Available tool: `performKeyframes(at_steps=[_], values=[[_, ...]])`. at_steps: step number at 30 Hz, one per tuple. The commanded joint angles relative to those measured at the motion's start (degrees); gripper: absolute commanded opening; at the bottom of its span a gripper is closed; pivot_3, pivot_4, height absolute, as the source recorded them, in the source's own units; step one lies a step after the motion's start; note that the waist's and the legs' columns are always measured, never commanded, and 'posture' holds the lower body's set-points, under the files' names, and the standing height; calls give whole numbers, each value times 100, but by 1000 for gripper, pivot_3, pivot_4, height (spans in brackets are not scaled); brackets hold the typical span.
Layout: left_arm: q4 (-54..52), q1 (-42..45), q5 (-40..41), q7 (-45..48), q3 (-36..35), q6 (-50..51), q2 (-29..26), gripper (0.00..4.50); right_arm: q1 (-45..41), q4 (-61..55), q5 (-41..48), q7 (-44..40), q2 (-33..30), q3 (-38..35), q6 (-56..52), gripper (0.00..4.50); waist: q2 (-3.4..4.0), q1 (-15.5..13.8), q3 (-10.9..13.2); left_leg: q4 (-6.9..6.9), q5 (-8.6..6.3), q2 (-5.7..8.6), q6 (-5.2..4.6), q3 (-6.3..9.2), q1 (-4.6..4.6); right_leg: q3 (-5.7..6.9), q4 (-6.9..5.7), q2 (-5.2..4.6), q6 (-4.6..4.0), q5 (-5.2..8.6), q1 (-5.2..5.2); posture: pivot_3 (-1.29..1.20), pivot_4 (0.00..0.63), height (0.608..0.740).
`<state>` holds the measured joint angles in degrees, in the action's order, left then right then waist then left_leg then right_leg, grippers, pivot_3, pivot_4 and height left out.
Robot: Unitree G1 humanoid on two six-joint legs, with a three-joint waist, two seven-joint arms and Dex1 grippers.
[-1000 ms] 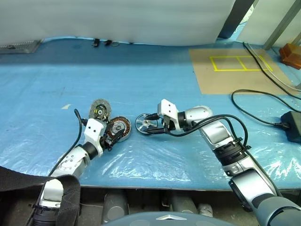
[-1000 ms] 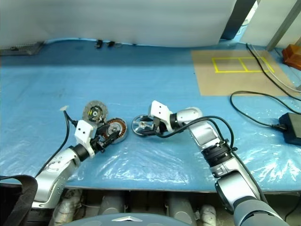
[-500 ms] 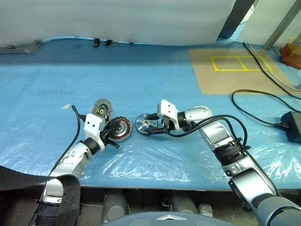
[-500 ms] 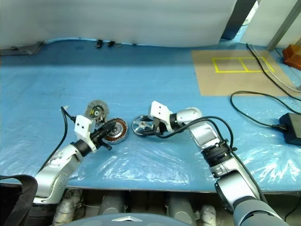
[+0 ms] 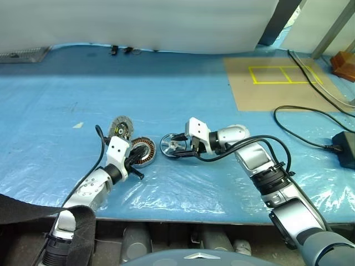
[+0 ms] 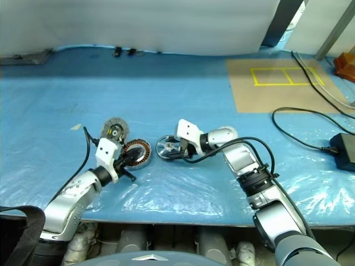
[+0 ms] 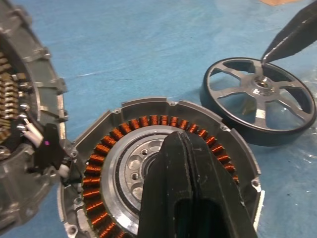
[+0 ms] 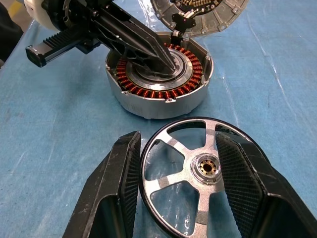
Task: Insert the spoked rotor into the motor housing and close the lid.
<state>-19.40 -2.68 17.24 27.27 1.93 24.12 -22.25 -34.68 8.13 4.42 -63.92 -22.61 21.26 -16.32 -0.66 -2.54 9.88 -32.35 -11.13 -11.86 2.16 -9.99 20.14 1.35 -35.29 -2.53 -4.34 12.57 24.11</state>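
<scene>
Right wrist view shows the spoked rotor (image 8: 198,186) closest, lying flat on the blue sheet (image 5: 183,100) between the two black fingers of the right gripper (image 8: 181,188). The fingers stand on either side of its rim but do not grip it yet. It is shiny hard metal, so it will likely feel heavy for its size and slippery. The thin spokes should be left alone. The outer rim looks like the best place to pinch it. Just past the rotor sits the motor housing (image 8: 159,79), cup side up, with its copper windings showing. Those wires look easy to scratch, so the rotor should go in straight. The left gripper (image 7: 185,148) is squeezed shut and holds nothing, with its tip resting over the hole in the middle of the housing. The lid (image 5: 119,129) leans just behind the housing. A second ago the left gripper was open beside the housing; now it is shut over it. The rotor has stayed put.
</scene>
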Motion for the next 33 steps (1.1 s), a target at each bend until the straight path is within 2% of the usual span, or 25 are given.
performKeyframes(at_steps=[1, 9, 14, 21, 33], values=[[-165, -176, 8, 216, 125, 44, -123, 13, -45, -22, 15, -24, 33, 14, 107, 2461, 0, 0, 0, 1, 0, 0, 0, 0, 0, 0, 0, 0, 0, 0, 0, 0, 150, 740], [-77, -390, -59, 217, -59, -63, -198, 13, -68, 22, 9, -28, 61, 14, 144, 2461, 1, 6, 0, 1, 0, 0, 0, 0, -2, 0, 0, 1, 0, 0, 0, 0, 150, 740], [-288, -405, 578, 331, -610, -455, 147, 13, -71, 1, 92, -55, 110, -22, 71, 2461, 0, 5, 0, 0, 0, 0, 0, 0, 2, 0, 1, 1, 0, 0, 1, 0, 150, 740], [-310, -590, 604, 626, -944, -712, -164, 13, -170, 90, 109, -38, 199, -78, 53, 2461, 0, 10, 0, 2, 0, 0, 0, 0, 2, 1, 4, 3, 0, 0, 1, 0, 150, 740], [162, -58, 26, 446, -323, -728, -16, 13, -220, 182, 37, 3, 245, -57, 109, 2461, 0, 4, 0, 3, 0, -1, 0, 0, 1, 1, 4, 2, 0, 0, 1, 0, 150, 740]])
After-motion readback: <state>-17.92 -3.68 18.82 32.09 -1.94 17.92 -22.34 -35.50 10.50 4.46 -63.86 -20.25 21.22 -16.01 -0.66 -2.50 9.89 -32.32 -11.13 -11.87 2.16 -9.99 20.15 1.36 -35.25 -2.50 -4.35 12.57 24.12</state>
